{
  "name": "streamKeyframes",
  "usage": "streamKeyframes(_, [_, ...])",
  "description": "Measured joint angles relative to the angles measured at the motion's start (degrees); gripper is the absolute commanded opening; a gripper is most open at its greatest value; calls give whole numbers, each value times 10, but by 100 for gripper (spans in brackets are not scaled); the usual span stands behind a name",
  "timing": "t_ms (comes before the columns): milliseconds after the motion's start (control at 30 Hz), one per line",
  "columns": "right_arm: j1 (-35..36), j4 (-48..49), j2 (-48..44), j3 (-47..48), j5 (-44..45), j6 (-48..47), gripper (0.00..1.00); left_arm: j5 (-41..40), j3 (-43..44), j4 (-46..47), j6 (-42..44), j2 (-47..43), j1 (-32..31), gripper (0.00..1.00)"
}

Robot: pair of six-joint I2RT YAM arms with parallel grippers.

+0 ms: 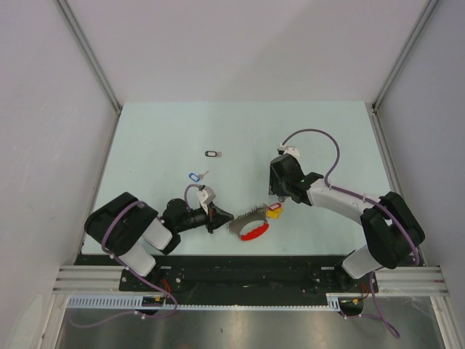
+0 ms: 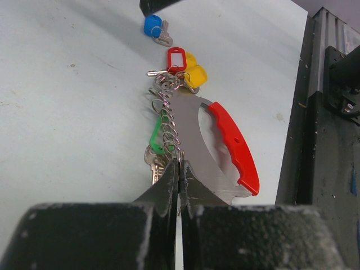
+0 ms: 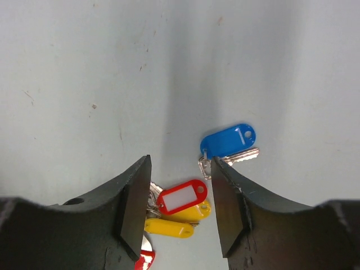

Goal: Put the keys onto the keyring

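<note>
Holding the keyring [image 2: 236, 143] at lower centre of the overhead view, our left fingers [image 2: 169, 185] are pinched shut on its wire end. Our right gripper [image 3: 181, 163] hangs over the red and yellow tags [image 3: 180, 197], fingers apart, nothing between them; the blue-tagged key [image 3: 228, 140] lies just beside, the black-tagged key [image 1: 211, 153] higher up the bench [image 1: 145, 145]. We judge a descent here could snag the tags and tug the ring from that thin pinch, or knock the blue key aside.

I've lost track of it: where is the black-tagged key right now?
In the top view, the black-tagged key lies left of centre, just beyond the blue-tagged key.
</note>
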Motion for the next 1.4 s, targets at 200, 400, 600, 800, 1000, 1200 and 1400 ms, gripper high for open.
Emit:
streamKeyframes(200, [-37, -3, -32, -16, -34, -14, 52, 0, 0, 0, -2, 0, 0, 0])
streamKeyframes(400, [-53, -4, -31, -52, -83, -20, 52, 3, 0, 0, -4, 0, 0, 0])
streamKeyframes(600, [-51, 21, -12, -63, -118, -16, 52, 3, 0, 0, -4, 0, 1, 0])
streamKeyframes(800, [-49, 65, 15, -65, -140, -7, 52, 3, 1, 0, -4, 0, 1, 0])
streamKeyframes(1000, [-50, 153, 47, -64, -153, -12, 52, 3, 1, 0, -4, 0, 1, 0])
streamKeyframes(1200, [-50, 180, 66, -47, -184, -44, 54, 3, 1, 0, -4, 0, 1, 0])
streamKeyframes(1400, [-80, 161, 32, -39, -210, -81, 67, 5, 2, 0, -4, 2, 1, 0])
